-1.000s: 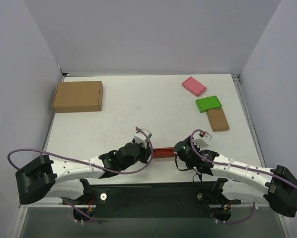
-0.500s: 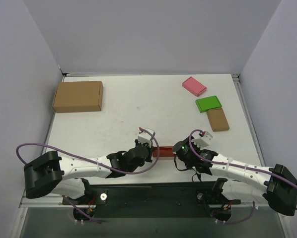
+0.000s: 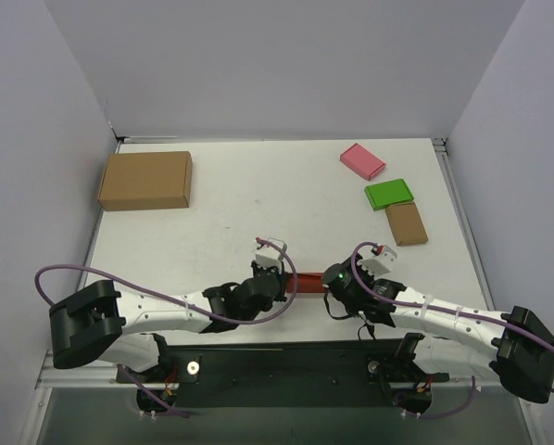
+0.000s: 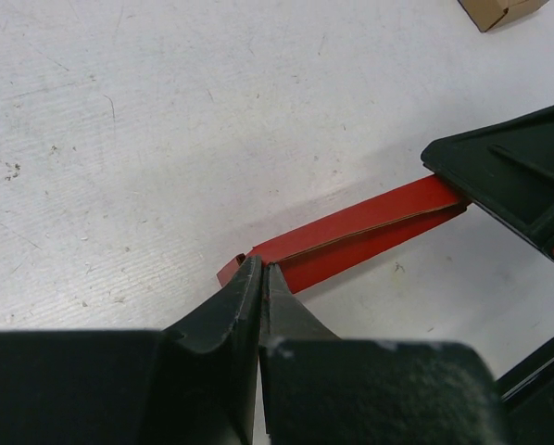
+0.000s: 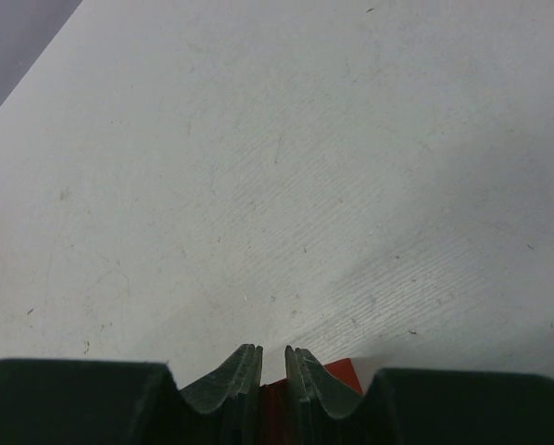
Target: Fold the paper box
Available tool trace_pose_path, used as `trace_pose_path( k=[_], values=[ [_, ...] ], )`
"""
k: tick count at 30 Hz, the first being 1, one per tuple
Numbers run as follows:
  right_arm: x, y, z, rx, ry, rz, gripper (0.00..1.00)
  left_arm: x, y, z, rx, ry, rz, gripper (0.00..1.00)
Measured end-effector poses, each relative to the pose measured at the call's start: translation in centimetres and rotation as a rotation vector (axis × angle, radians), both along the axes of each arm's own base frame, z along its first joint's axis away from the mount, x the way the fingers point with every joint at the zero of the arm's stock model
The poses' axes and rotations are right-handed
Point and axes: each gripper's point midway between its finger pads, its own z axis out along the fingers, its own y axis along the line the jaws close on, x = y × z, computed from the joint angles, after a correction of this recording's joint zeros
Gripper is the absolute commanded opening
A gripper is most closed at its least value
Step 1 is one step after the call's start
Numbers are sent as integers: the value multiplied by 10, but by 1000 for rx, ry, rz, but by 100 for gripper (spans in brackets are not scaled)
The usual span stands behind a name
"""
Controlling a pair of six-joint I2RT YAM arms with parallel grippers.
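Between left gripper (image 4: 261,270) and right gripper (image 5: 274,353) — the paper box (image 4: 353,235) lies pinched.

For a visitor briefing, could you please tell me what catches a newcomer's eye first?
The red paper box stands out centre front, pinched at its ends by the left gripper and right gripper. Behind, a large brown carton lies far left; a pink box and green box far right.

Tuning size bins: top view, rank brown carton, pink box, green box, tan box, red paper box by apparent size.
1. brown carton, clearly largest
2. tan box, green box, pink box: too alike to rank
3. red paper box: mostly hidden, only a strip shows
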Motion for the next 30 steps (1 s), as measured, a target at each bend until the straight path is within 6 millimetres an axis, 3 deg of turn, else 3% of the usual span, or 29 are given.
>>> trace_pose_path(
  k=[18,30],
  values=[
    [1,-9,0,-47,-11,-17,18,11,-9,-4,-51,32,98,0],
    [-2,-2,0,-33,-2,10,17,-2,1,-4,-159,94,131,0]
  ],
)
